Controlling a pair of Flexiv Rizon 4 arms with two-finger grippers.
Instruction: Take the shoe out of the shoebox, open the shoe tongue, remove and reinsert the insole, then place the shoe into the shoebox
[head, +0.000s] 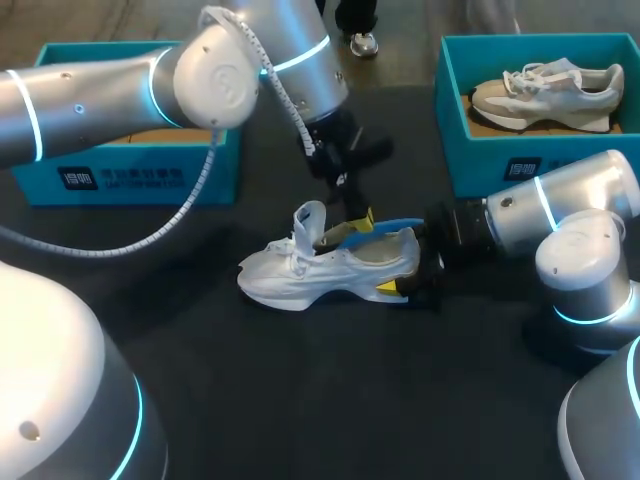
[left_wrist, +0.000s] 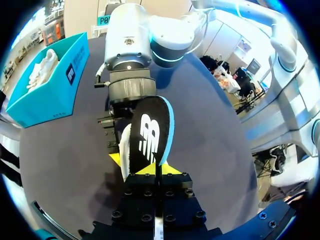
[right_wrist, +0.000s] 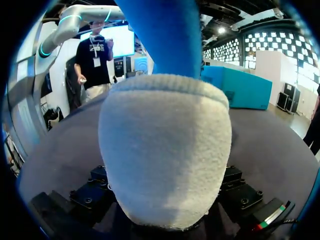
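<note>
White shoe (head: 320, 268) is set upright on its sole at the middle of the dark table (head: 300, 400), toe toward the left arm's side, tongue (head: 308, 222) lifted. The heel is taken from behind by the right gripper (head: 405, 270). One yellow tip (head: 388, 288) is seen pressed to the near side of the shoe, while the far tip is hidden behind the heel. In the right wrist view the fuzzy heel collar (right_wrist: 165, 150) is seen filling the span between the finger mounts, so the jaws are read as clamped on the heel. The left gripper (head: 358, 218) is held just above the shoe's opening, jaws closed on one end of the blue insole (head: 390, 226). The insole is stretched from there back over the opening toward the heel. Whether its far end sits inside the shoe cannot be told. In the left wrist view the insole (left_wrist: 150, 135) is shown standing up from between that gripper's (left_wrist: 147, 167) yellow tips, dark top side outward, blue edge visible. A teal shoebox (head: 130, 170) is noted at the table's far left. A second teal shoebox (head: 500, 160) at the far right holds a pale sneaker (head: 545, 95).
</note>
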